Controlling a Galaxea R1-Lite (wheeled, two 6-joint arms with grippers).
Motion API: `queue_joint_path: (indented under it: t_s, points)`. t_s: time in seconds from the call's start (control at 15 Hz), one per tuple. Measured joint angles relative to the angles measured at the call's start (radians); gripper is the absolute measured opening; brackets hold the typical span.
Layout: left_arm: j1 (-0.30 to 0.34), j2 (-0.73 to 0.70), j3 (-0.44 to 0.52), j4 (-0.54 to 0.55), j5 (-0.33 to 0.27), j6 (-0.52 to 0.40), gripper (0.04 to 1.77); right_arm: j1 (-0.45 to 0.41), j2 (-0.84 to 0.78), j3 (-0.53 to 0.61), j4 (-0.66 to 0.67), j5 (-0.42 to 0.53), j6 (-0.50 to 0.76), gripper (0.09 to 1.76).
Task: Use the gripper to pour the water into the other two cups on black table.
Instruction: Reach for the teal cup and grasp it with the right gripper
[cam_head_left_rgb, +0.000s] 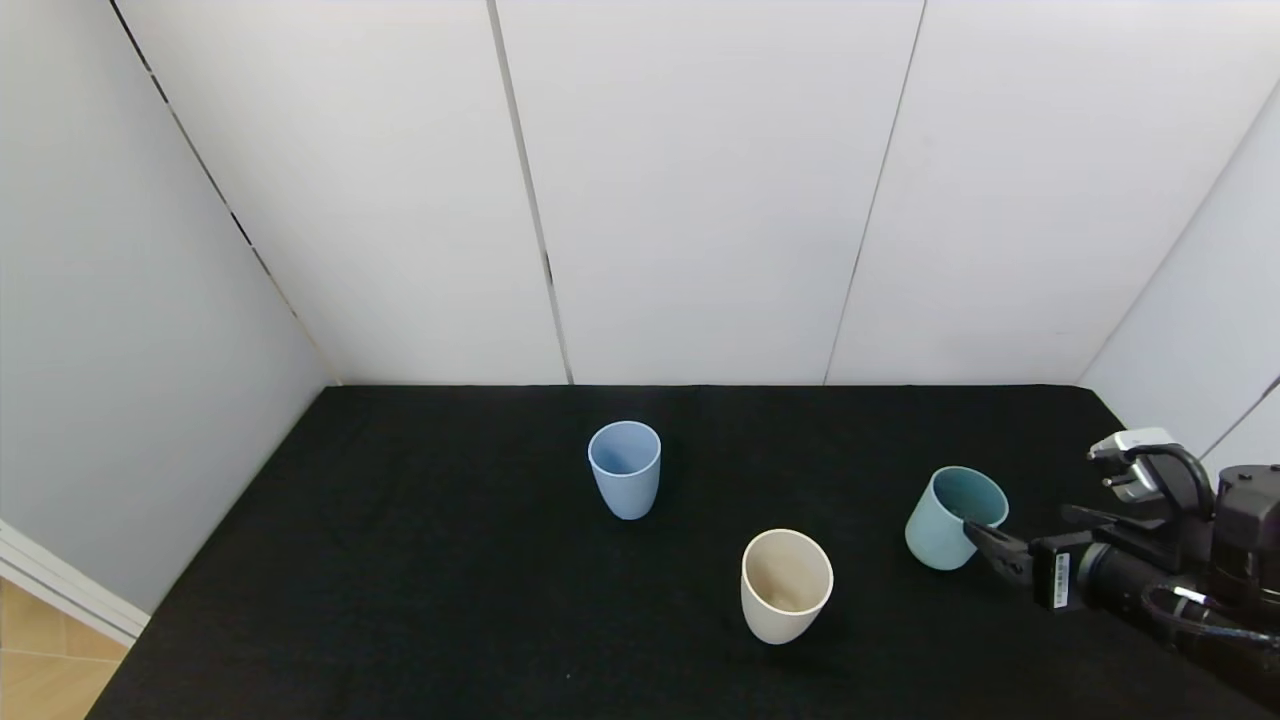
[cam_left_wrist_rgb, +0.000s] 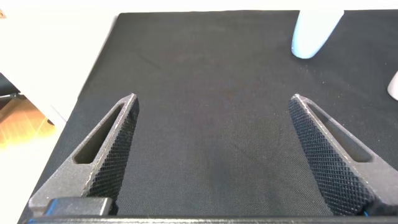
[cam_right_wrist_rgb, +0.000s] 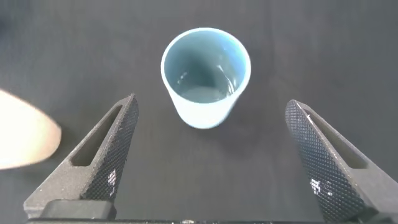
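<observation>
A teal-green cup (cam_head_left_rgb: 955, 515) with water in it stands at the right of the black table (cam_head_left_rgb: 400, 560). My right gripper (cam_head_left_rgb: 992, 538) is open just in front of it. In the right wrist view the teal-green cup (cam_right_wrist_rgb: 205, 78) stands upright beyond the gripper (cam_right_wrist_rgb: 211, 101), apart from both fingers (cam_right_wrist_rgb: 112, 149). The light blue cup (cam_head_left_rgb: 624, 468) stands upright mid-table. The cream-white cup (cam_head_left_rgb: 786, 585) stands nearer, between the other two. My left gripper (cam_left_wrist_rgb: 213, 98) is open and empty over bare cloth, out of the head view.
White wall panels close off the back and both sides of the table. The left wrist view shows the light blue cup (cam_left_wrist_rgb: 314, 31) far off, the cream-white cup's edge (cam_left_wrist_rgb: 393, 87) and the table's left edge. The right wrist view shows the cream-white cup (cam_right_wrist_rgb: 25, 137) off to one side.
</observation>
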Motion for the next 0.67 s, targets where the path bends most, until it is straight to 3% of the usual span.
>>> queue_joint_path:
  t_s: [0.67]
  points:
    - [0.000, 0.000, 0.000, -0.001, -0.001, -0.001, 1.72, 0.007, 0.235, 0.017, -0.229, 0.000, 0.000, 1.71]
